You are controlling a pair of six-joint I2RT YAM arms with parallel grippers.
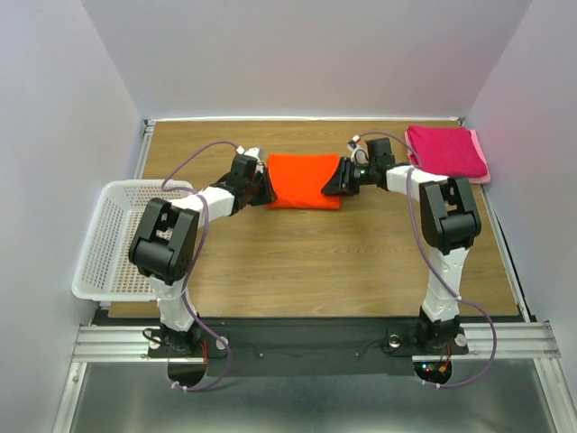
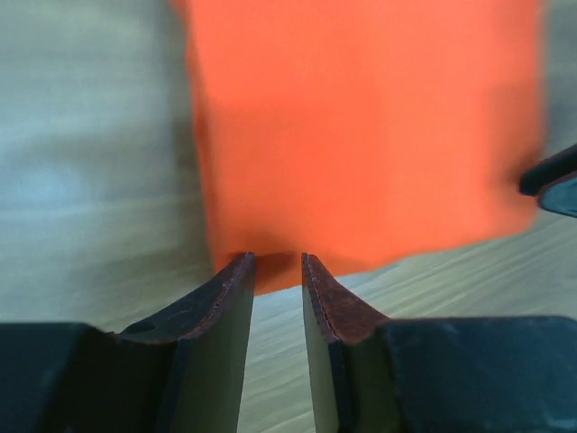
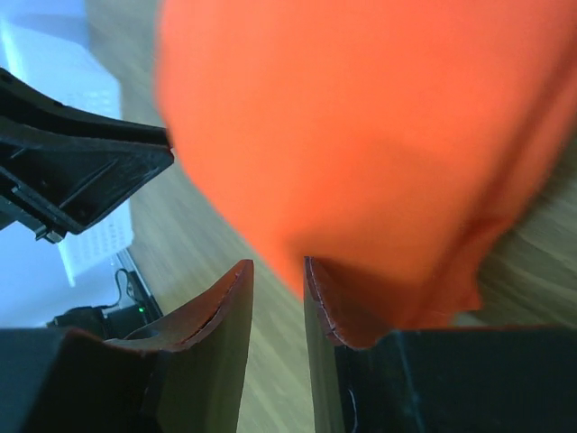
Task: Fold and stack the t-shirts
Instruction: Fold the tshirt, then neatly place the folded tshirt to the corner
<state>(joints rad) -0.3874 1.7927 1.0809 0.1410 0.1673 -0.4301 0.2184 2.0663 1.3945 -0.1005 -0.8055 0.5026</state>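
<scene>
An orange t-shirt [image 1: 304, 180] lies folded into a rectangle on the wooden table [image 1: 315, 262], at mid-depth. My left gripper [image 1: 267, 188] is at its left edge, low over the wood. In the left wrist view its jaws [image 2: 278, 262] stand narrowly open, with bare table between them and the orange cloth [image 2: 361, 135] just past the tips. My right gripper [image 1: 335, 185] is at the shirt's right edge. Its jaws [image 3: 278, 266] are also narrowly open with wood in the gap, and the orange cloth [image 3: 361, 135] lies beyond the right finger. The magenta t-shirt [image 1: 446, 151] lies folded at the back right corner.
A white lattice basket [image 1: 113, 239] stands at the table's left edge, beside the left arm. Grey walls close in the back and sides. Both arms' bases sit on the metal rail [image 1: 315, 341] at the near edge.
</scene>
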